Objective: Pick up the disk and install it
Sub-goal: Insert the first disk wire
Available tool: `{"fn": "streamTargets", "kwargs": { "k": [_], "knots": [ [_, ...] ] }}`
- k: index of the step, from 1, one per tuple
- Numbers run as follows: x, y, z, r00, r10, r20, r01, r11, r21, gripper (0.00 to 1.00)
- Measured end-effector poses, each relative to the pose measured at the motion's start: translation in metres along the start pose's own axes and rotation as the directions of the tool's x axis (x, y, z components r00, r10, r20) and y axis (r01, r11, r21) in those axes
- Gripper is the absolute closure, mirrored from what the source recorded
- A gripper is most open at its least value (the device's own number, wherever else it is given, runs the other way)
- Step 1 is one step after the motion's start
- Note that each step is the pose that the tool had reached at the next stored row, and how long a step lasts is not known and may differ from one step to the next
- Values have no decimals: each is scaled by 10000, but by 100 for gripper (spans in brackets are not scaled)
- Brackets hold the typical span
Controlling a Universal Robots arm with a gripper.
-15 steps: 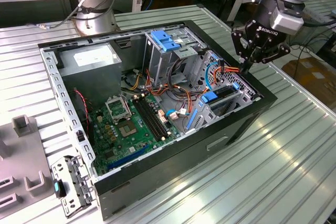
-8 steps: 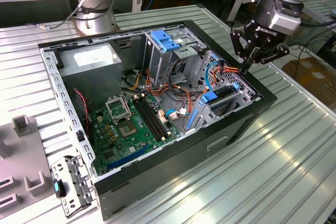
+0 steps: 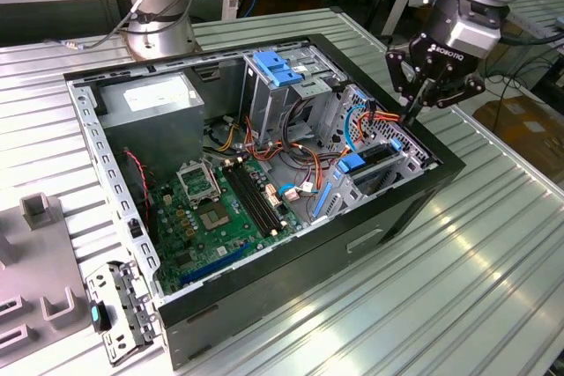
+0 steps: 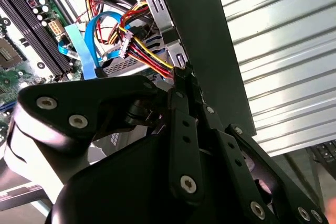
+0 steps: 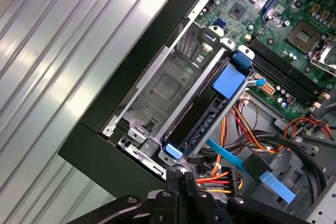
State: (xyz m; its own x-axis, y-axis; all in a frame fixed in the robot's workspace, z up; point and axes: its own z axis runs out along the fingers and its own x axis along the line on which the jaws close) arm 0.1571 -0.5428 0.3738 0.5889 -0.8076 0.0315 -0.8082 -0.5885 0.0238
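The open computer case (image 3: 414,204) lies on the slatted table. In the first wrist view the disk (image 5: 206,120), a dark flat slab with blue side rails, stands on edge in a metal drive cage (image 5: 163,85) at the case's corner. In the exterior view the disk (image 3: 377,156) appears as a dark slot beside blue tabs. My gripper (image 3: 412,115) hangs just above that corner, towards the exterior view's right. Its black fingers are nearly closed, with a bundle of wires between them. In both wrist views the gripper (image 4: 185,74) (image 5: 184,180) has its tips around this bundle of red, yellow and orange wires (image 4: 144,51).
Inside the case are a green motherboard (image 3: 211,209), a grey power supply box (image 3: 159,99), a blue ribbed latch (image 3: 278,68) and loose cables (image 3: 286,143). The arm's base (image 3: 159,15) stands behind the case. A loose metal bracket (image 3: 123,305) and grey fixtures (image 3: 40,209) lie at the exterior view's left.
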Motion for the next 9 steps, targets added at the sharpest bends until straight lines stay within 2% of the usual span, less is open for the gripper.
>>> {"fn": "streamTargets", "kwargs": {
  "k": [9],
  "knots": [
    [-13,18,0,9999,101,3,-101,9999,-3,84]
  ]
}}
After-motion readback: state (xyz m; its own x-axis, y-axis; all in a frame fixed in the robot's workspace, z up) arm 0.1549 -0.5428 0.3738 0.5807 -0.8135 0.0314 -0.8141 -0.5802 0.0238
